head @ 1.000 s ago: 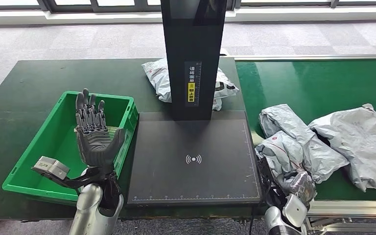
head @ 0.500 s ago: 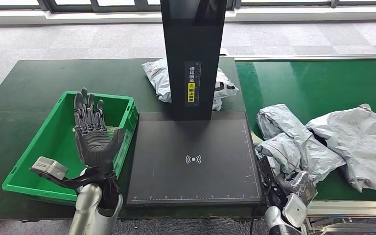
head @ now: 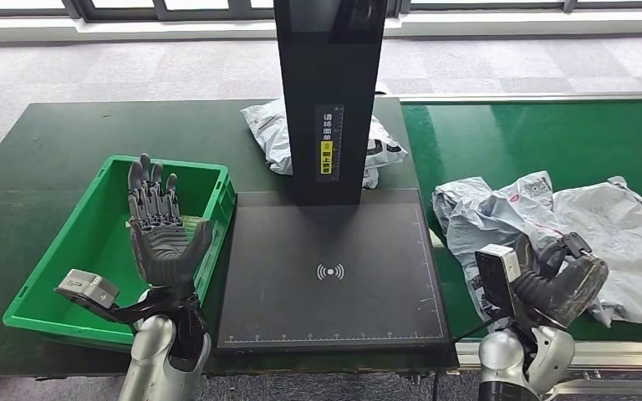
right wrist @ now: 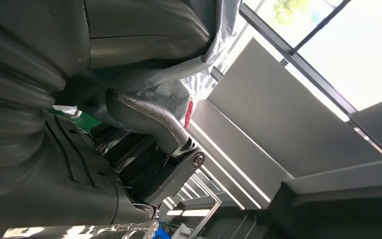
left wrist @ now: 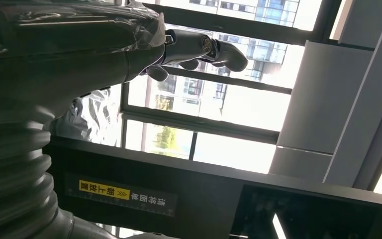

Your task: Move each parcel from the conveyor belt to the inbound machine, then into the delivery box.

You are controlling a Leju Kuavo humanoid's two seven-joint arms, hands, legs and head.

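Observation:
My right hand [head: 556, 284] is raised over the near edge of the conveyor belt [head: 543, 138] and grips a crumpled grey parcel [head: 493, 209]. The right wrist view has the thumb [right wrist: 149, 119] pressed into the parcel's plastic [right wrist: 179, 87]. A larger grey parcel [head: 627, 234] lies on the belt just right of it. Another parcel [head: 272, 134] lies behind the inbound machine's black tower [head: 328, 92]. The machine's flat black plate [head: 332, 267] is bare. My left hand [head: 160, 230] stands open, palm up with fingers spread, over the green delivery box [head: 84, 242]; its fingers [left wrist: 214, 47] hold nothing.
The green table [head: 42, 159] carries the box and the machine. The tower rises close to the plate's far edge. Grey carpet [head: 134, 71] and windows lie beyond the table.
My right hand has risen from among the parcels at the belt's near edge with the crumpled parcel in it. The parcels on the belt shifted. The left hand has not moved.

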